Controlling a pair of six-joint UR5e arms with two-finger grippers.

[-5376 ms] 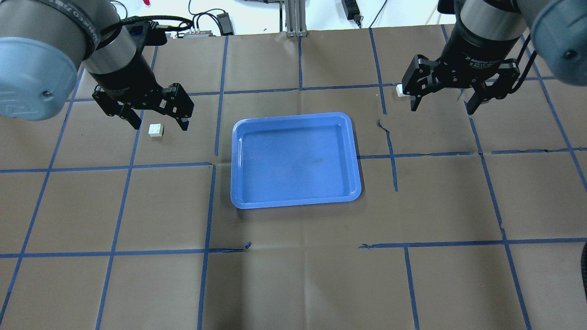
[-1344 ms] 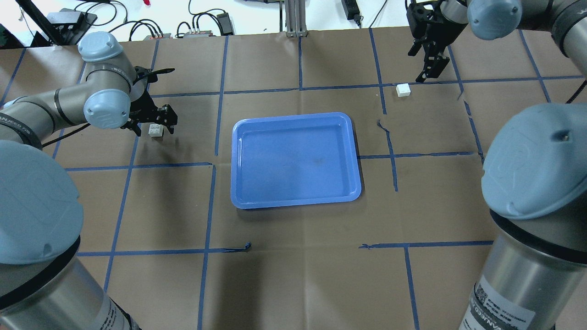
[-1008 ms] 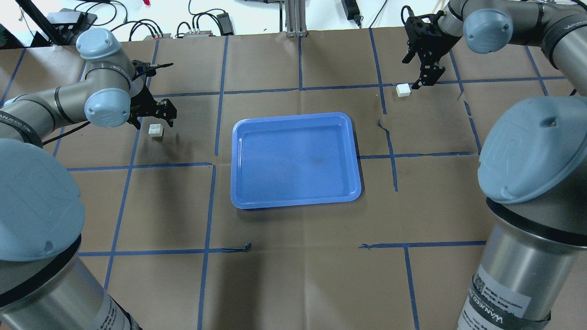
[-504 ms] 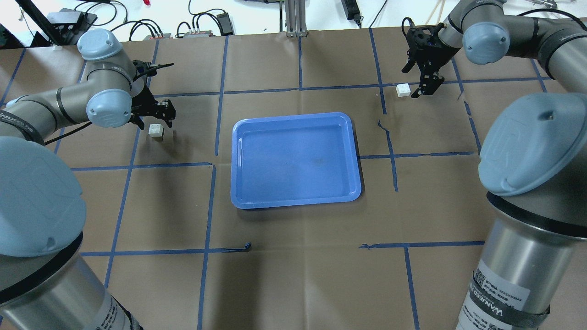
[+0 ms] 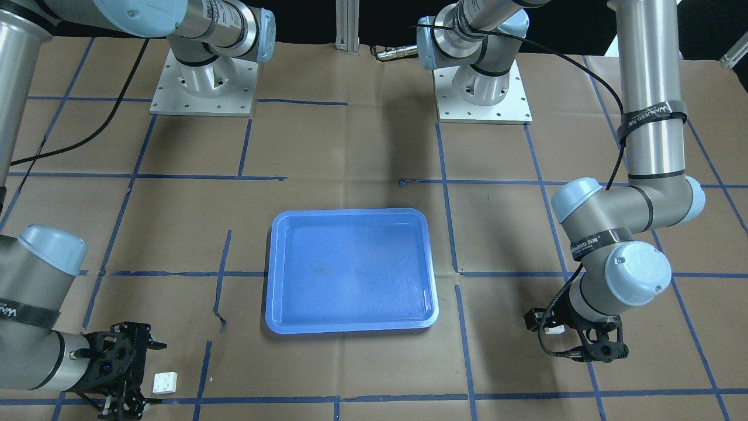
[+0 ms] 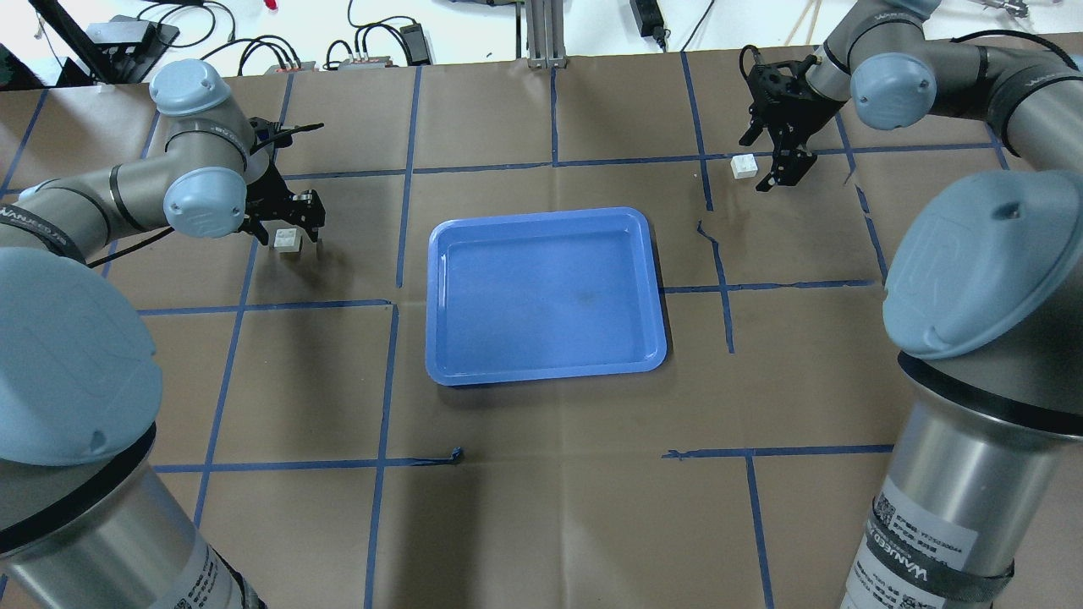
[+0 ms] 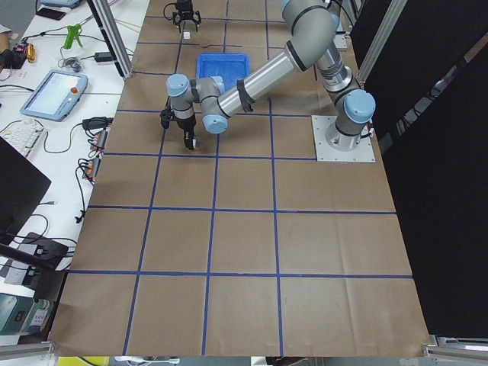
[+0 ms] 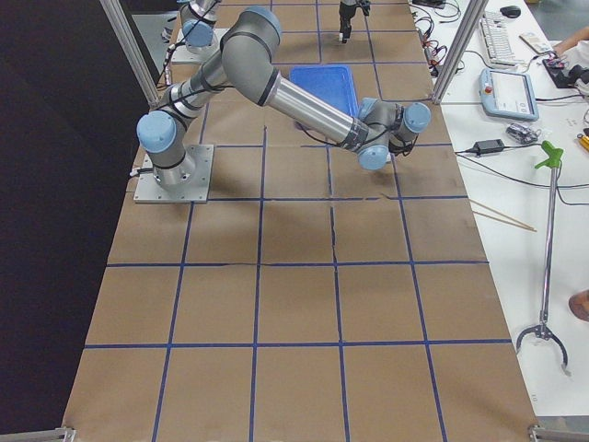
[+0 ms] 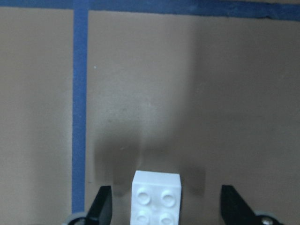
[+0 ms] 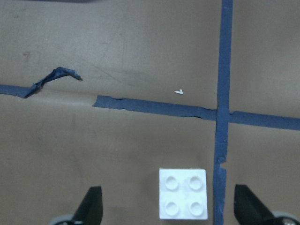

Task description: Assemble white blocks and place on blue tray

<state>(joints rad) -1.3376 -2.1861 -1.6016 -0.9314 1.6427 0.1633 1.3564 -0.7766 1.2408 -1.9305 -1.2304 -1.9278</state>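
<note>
White upper-left block (image 6: 288, 243) now sits inside the lowered left gripper's (image 6: 286, 233) open jaws; the right gripper (image 6: 768, 161), also open, straddles the upper-right block (image 6: 744, 166).

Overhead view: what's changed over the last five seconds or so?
Both grippers have come down from high up. The left gripper now sits low with its open fingers either side of the left white block. The right gripper has swung out toward the far edge and lowered to the right white block, also open. Neither block has been gripped or moved. The blue tray stayed put, empty.
</note>
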